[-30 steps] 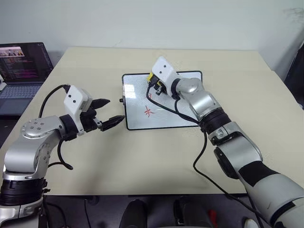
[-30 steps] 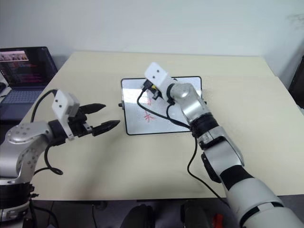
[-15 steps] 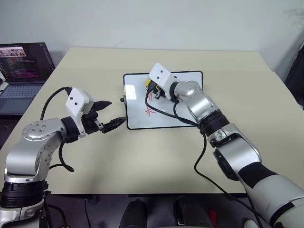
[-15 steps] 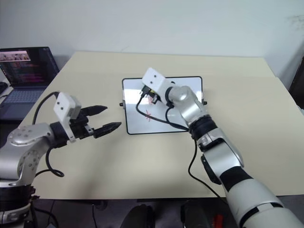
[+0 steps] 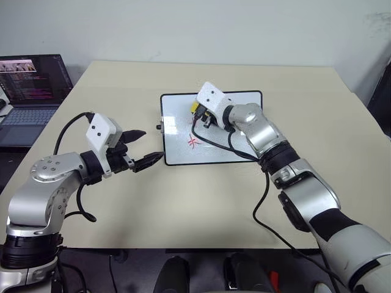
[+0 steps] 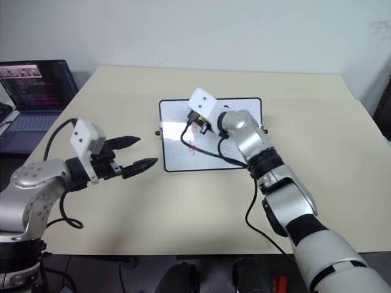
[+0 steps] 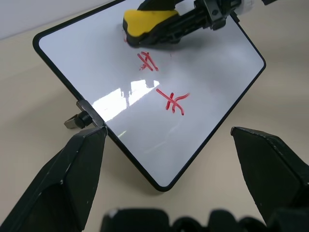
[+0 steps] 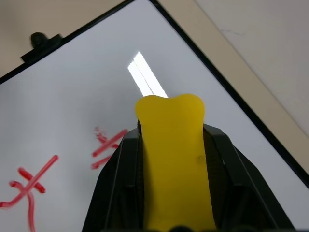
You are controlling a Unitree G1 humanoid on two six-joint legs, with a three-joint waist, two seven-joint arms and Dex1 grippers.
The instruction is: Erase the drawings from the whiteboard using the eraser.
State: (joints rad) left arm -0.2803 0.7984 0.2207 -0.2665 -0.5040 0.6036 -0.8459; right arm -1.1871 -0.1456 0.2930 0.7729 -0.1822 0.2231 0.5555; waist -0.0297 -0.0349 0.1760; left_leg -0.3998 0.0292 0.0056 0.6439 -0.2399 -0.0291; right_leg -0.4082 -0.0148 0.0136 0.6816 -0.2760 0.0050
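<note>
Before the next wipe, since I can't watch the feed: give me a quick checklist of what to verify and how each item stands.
1. Right gripper shut on the yellow oblong eraser: ok.
2. Eraser over the white black-framed whiteboard: ok.
3. Felt pressed flat on the board: cannot tell.
4. Red marker drawings gone: not ok, two crossed-stroke marks show.
5. Left gripper open, off the board's edge: ok.
6. Grey laptop away from the board: ok.

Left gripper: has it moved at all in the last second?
No. The left gripper hangs open just off the left edge of the whiteboard, with the same gap as before. The slight shift of the whole picture is the camera's.
</note>
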